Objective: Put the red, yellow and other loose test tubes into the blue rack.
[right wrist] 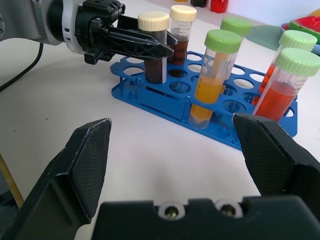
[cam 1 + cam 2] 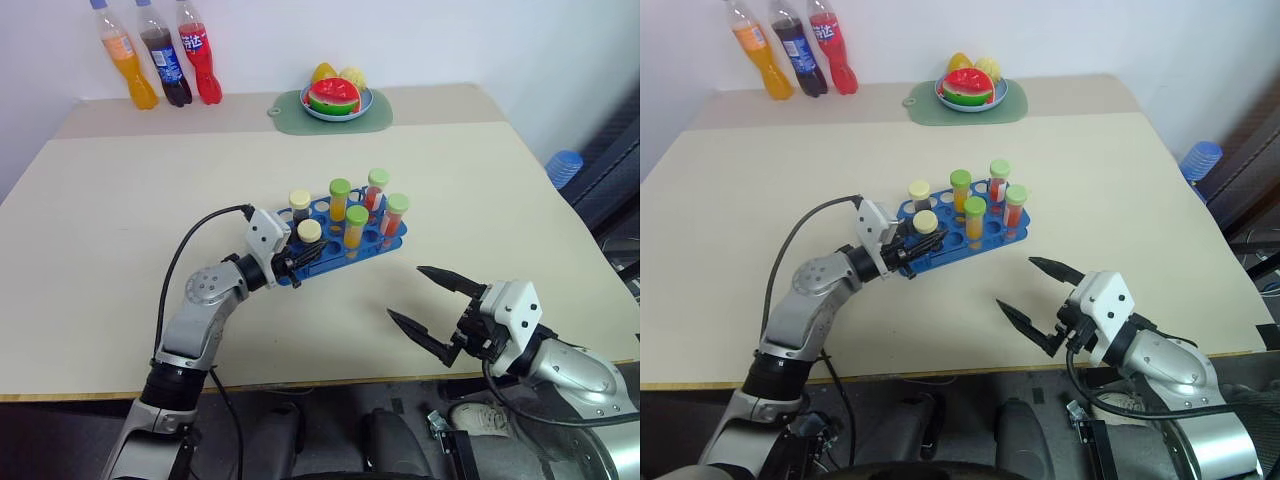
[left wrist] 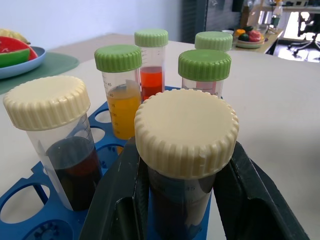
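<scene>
bare table (image 2: 120,230) around blue rack (image 2: 385,243), capped tubes (image 2: 340,200) crowding both its long sides

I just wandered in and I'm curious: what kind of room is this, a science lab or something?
Probably a robot practice room, not a real lab: a plain table holds a blue rack of coloured tubes, soda bottles and a plate of toy-looking fruit.

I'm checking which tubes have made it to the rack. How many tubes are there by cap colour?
Green-capped tubes: 4, all standing in the blue rack
Cream-capped tubes: 2, one in the rack, one clamped by the left gripper at the rack
Total: 6
</scene>
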Robot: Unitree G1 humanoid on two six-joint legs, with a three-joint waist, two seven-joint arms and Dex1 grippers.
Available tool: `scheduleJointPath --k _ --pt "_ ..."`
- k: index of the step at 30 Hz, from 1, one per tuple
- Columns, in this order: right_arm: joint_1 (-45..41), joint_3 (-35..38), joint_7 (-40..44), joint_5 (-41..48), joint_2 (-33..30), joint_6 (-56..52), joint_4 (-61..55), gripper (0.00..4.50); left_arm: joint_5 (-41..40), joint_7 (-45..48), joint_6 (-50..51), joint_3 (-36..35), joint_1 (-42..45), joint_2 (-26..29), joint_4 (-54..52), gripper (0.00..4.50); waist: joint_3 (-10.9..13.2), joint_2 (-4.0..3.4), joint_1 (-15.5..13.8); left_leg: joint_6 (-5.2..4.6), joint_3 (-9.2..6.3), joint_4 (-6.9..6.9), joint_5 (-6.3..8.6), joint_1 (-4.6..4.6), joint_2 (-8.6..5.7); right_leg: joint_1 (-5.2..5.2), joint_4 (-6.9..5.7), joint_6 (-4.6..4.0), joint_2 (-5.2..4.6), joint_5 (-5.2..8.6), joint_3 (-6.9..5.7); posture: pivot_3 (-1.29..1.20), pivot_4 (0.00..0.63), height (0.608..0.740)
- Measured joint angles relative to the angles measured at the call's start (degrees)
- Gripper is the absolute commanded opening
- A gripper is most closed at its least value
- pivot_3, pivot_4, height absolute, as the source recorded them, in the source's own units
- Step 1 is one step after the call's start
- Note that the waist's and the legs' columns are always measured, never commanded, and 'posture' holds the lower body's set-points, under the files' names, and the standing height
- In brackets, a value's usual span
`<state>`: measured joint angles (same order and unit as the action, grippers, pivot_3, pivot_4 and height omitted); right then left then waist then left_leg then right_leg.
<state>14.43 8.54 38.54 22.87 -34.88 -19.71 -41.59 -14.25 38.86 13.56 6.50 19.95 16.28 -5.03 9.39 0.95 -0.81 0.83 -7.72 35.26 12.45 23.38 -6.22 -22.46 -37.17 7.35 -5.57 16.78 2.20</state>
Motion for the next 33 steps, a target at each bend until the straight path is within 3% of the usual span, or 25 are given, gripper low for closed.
scheduleJointPath --k 18,33 --pt "-0.91 0.74 0.10 1.06 -0.65 -1.35 0.00 4.29 1.11 -1.79 0.22 1.29 2.71 -2.28 0.85 1.75 0.00 0.01 -0.05 0.00 0.00 0.01 0.00 0.00 -0.01 0.01 0.00 0.00 0.00 0.00 -0.01 0.00 0.150 0.740" --pt "0.61 1.52 0.11 3.17 -2.23 -2.94 -0.97 4.29 -0.05 -6.13 14.99 2.30 4.98 -2.09 -11.59 1.75 0.01 0.01 -0.01 -0.01 0.01 0.02 0.00 0.00 0.00 0.02 0.00 0.01 0.01 0.00 -0.01 0.00 0.150 0.740"
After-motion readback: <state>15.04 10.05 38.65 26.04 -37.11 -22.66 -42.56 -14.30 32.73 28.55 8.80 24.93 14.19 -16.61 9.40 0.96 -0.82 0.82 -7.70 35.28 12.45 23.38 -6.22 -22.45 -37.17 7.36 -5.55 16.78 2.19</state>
